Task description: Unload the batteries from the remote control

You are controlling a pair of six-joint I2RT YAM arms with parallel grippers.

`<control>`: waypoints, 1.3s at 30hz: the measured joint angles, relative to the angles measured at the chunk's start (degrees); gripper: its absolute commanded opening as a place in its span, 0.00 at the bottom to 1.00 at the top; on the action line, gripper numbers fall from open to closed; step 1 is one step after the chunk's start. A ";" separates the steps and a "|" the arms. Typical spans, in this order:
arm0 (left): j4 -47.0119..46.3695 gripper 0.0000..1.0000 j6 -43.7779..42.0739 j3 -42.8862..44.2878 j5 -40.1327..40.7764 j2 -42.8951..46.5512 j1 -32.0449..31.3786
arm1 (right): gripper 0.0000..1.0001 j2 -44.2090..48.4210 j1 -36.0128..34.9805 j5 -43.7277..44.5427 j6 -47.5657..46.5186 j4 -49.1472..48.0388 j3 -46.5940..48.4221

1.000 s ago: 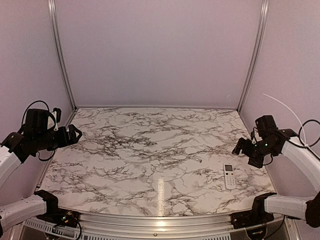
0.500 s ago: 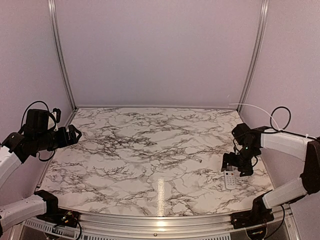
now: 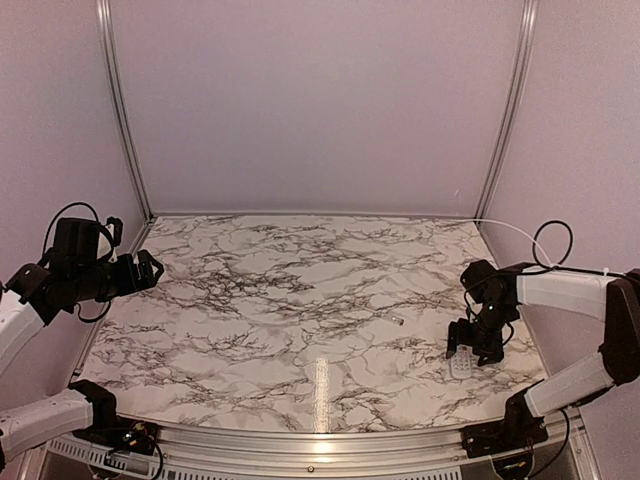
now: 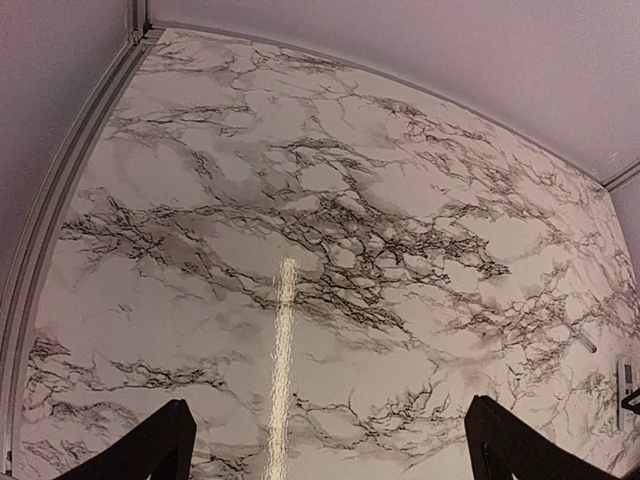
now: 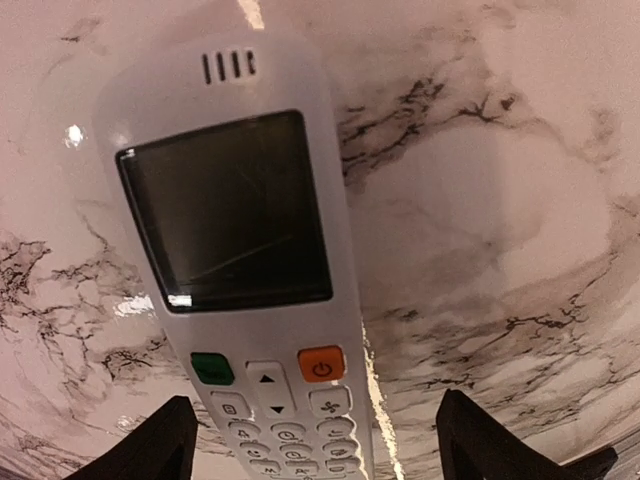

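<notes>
Looking from top: I see the marble table (image 3: 300, 300) with the remote control (image 3: 460, 368) at 4 o'clock, close to the right edge, its long axis running 12 to 6.
Right gripper: the right gripper (image 3: 470, 352) sits directly over the remote's 12 o'clock half. The top view shows me only the remote's near end.
Right wrist only: the remote lies face up, dark screen (image 5: 225, 215) toward 12, with a green button (image 5: 212, 368) and an orange button (image 5: 320, 365) under it. The top view resolves none of that.
Right jaws: apart, the fingers (image 5: 150, 445) straddling the keypad end. The 3 o'clock finger has bare marble between it and the casing. The 9 o'clock finger is just beside the casing edge, and I cannot tell if it touches.
Left gripper: the left gripper (image 3: 155, 270) is at 9 o'clock over the table's left edge, well apart from the remote.
Left jaws: wide apart. The left wrist view shows both fingertips (image 4: 160, 445) at its bottom corners with only marble between them.
Pale stick: a small pale stick (image 3: 397, 321) lies on the table at 10 o'clock from the remote, apart from it.
Left wrist extra: the stick (image 4: 584, 340) and a sliver of the remote (image 4: 625, 380) show at 4 o'clock, by the frame's right edge.
Batteries: I see them in no view. The remote's back is down on the table, hidden.
</notes>
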State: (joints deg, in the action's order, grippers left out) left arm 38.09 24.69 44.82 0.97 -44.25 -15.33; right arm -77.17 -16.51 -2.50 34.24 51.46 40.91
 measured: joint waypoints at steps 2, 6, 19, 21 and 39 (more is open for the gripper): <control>0.00 0.99 0.00 0.00 0.02 -0.09 0.00 | 0.75 0.35 0.00 -0.13 0.11 -0.20 -1.11; 0.00 0.99 0.00 0.00 0.04 -0.50 0.00 | 0.71 1.05 -0.22 -0.94 0.35 -1.29 -2.84; 0.00 0.99 0.00 0.00 0.13 -0.81 0.00 | 0.56 0.74 -7.34 0.35 1.84 -3.06 -3.69; 0.00 0.99 0.00 0.00 0.13 -0.81 0.00 | 0.52 0.74 -7.34 0.98 1.84 -3.10 -3.69; 0.24 0.99 0.00 0.00 0.55 -0.79 0.00 | 0.15 4.11 -7.39 1.70 1.81 -2.84 -3.69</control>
State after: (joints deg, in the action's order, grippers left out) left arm 38.33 24.69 44.82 1.52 -45.04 -15.33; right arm -73.06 -23.90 -0.80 36.05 48.62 37.21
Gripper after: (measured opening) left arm 0.990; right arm 0.474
